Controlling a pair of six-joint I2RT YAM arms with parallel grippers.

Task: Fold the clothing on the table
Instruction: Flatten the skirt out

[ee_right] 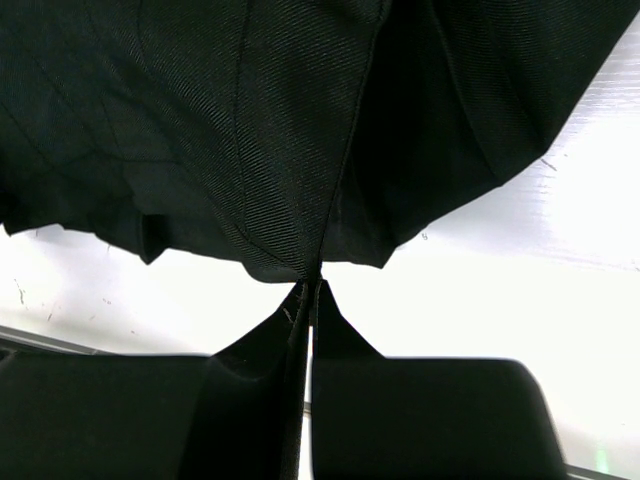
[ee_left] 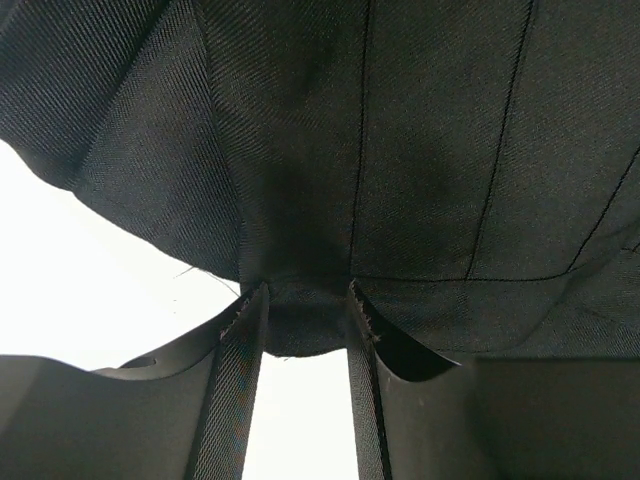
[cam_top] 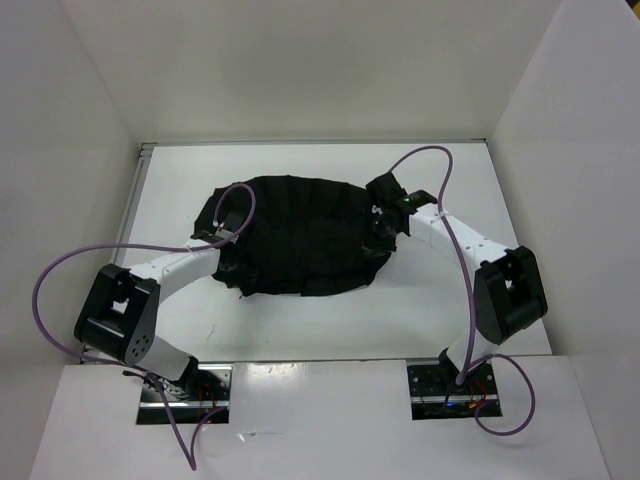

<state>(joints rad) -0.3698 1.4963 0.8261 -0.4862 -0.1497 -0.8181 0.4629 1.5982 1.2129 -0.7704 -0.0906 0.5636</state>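
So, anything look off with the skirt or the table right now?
Nothing spilled or visibly torn. The clothing lies rumpled on the table, its near hem jagged and wavy. The right gripper is shut, pinching the right edge. The left gripper straddles the left hem, jaws apart, where a loose thread sticks out.

The left arm (cam_top: 165, 268) and right arm (cam_top: 455, 235) both reach forward and inward from their bases, with elbows bent out to the sides. The left gripper (ee_left: 305, 300) has its fingers parted, with the edge of the skirt (cam_top: 300, 230) between the tips. The right gripper (ee_right: 311, 288) is pinched tight on the skirt's edge.
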